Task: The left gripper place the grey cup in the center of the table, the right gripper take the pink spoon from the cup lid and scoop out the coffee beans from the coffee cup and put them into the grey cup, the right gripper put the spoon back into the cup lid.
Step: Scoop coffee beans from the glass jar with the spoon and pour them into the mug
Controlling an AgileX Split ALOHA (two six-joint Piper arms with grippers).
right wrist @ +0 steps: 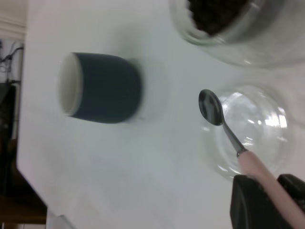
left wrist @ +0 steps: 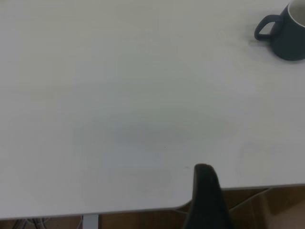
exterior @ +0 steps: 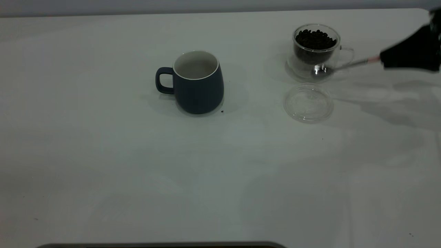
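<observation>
Now, right claw [exterior: 383,62] gripping pink spoon [exterior: 339,66], seemingly above cup lid [exterior: 308,102].

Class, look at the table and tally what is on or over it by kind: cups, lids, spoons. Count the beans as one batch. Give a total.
Cups: 2, the grey cup and the coffee cup.
Lids: 1, the cup lid.
Spoons: 1, the pink spoon, held by the right gripper.
Bean batches: 1, the coffee beans in the coffee cup.
Total: 5.
</observation>
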